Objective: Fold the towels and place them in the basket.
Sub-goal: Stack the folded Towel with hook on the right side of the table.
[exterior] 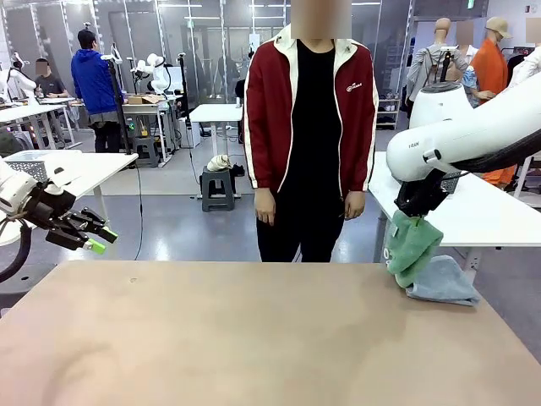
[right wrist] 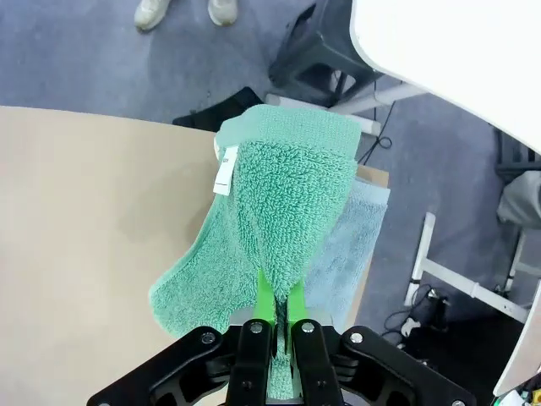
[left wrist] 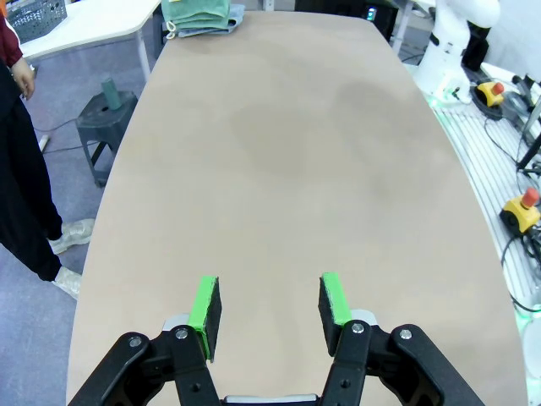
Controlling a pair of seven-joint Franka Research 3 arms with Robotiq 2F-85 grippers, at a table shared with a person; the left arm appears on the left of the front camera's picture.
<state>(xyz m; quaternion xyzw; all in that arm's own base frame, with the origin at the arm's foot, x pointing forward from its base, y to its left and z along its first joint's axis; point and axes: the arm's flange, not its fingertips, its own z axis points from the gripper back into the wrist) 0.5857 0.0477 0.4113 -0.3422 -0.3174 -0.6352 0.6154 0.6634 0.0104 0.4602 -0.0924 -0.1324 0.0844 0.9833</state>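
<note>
Right wrist: right pincer (right wrist: 275,306) pinches green towel (right wrist: 279,220) (hanging).

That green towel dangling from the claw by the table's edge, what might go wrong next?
The right end effector pinches only a small fold of the green towel, so it may slip free. The grey-blue towel beneath lies at the table corner; a dragged hem might pull it off.

Two towels (exterior: 412,245), two arms, several people (exterior: 309,135)
</note>
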